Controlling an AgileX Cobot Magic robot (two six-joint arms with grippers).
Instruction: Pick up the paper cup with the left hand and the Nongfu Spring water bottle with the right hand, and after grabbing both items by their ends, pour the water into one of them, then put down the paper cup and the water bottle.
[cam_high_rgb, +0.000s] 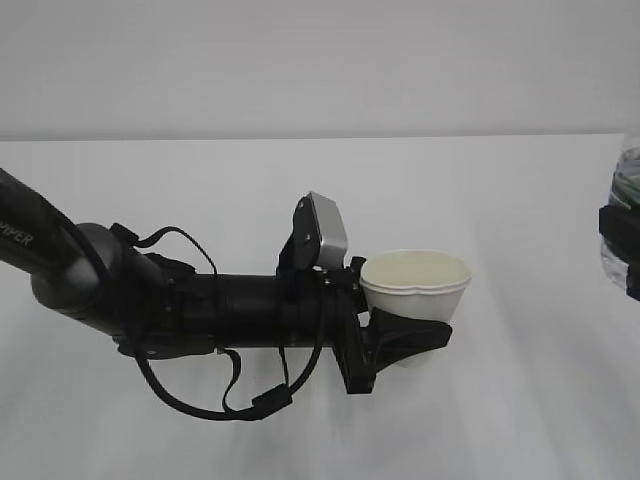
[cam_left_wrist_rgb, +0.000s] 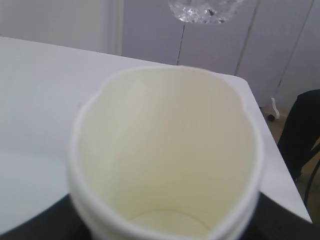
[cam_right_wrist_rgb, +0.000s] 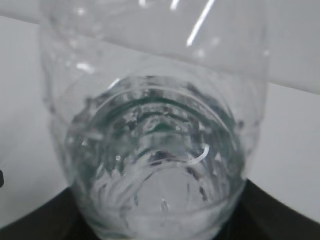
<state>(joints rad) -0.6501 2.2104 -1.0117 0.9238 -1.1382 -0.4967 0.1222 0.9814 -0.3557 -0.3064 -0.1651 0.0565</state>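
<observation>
three views show different parts of this moment. the exterior view shows the left hand (cam_high_rgb: 400, 335) on its black arm (cam_high_rgb: 150, 300), reaching from the left over the white table (cam_high_rgb: 300, 190). its jaws pinch the cup (cam_high_rgb: 415, 285) near the bottom, and the cup stands upright with its mouth up, held above the table. at the right edge of this view only a small part of the bottle (cam_high_rgb: 625, 200) is seen, with a bit of the right hand (cam_high_rgb: 622, 250) around it, well apart from the cup.

the left wrist view looks into the cup (cam_left_wrist_rgb: 165, 155) from above. the inside is cream and looks dry; the rim is a little pressed out of round. at the top edge a piece of the bottle (cam_left_wrist_rgb: 205, 10) shows, clear and ribbed.

the right wrist view is filled by the bottle (cam_right_wrist_rgb: 155, 150), seen end-on, with water (cam_right_wrist_rgb: 155, 200) inside and a green tint from the label. the dark jaws at both lower corners grip the bottle; its neck does not show in this view.
</observation>
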